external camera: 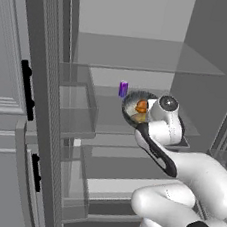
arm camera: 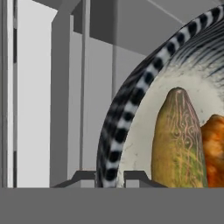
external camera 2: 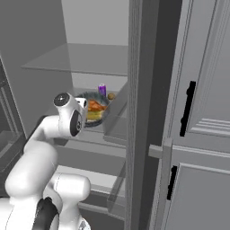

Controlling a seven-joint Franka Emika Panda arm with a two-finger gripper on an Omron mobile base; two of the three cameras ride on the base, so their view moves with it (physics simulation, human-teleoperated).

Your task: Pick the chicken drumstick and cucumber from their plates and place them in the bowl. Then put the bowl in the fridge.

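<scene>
Now arm reaches forward into open fridge point(external camera: 205, 41), wrist bent, hand at middle shelf level, centre of both base views. Fingers point(arm camera: 109, 177) closed on rim of bowl point(arm camera: 127, 113), one tip either side of striped edge at bottom of hand view. Bowl tilted toward cameras, holding cucumber point(arm camera: 178, 140) and chicken drumstick point(arm camera: 214, 148) side by side, touching. Drumstick cut off at right edge of hand view. Wrist hides bowl's right side in left base view, left side in right base view. Small purple can point(external camera: 123, 89) just behind bowl. Whether bowl rests on shelf: cannot tell.
</scene>
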